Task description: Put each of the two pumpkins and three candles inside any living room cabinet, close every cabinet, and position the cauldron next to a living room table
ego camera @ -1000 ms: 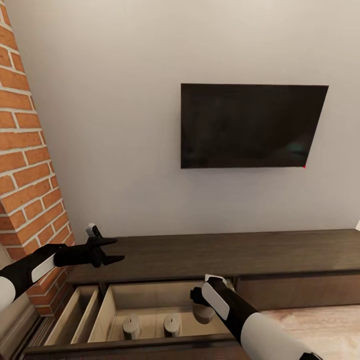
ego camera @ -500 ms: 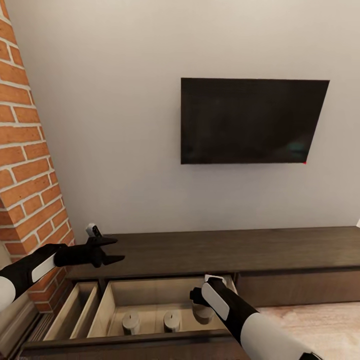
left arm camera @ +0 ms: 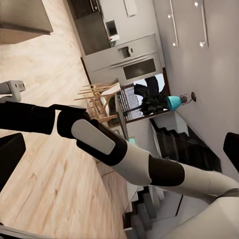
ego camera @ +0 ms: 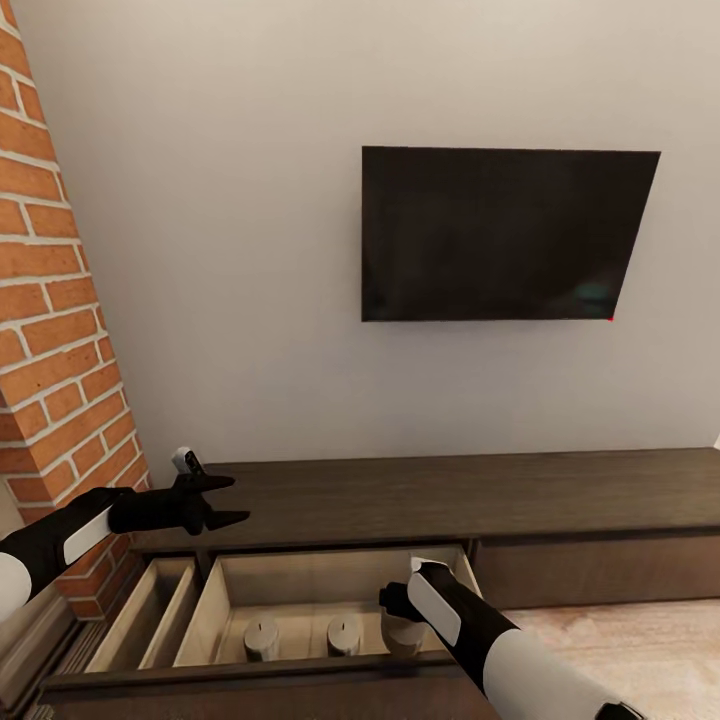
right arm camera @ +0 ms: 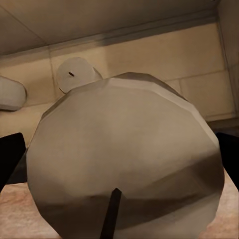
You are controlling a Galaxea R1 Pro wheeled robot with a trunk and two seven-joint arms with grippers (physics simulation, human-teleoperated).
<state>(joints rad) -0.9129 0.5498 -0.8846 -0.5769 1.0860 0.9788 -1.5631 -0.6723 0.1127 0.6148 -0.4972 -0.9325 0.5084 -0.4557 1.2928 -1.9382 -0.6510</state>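
A third candle is held low inside the open drawer of the cabinet at the lower centre of the head view, beside two candles already standing on the pale floor, apparently so it can be set down in the same row. In the right wrist view the candle looms large between dark fingertips seen at both edges, so the right gripper is judged closed on it, though contact is masked by the arm. The left gripper, at the middle left, is parted and empty, kept clear above the cabinet top. The drawer's front is cropped by the frame's lower edge. Pumpkins and cauldron cannot be made out.
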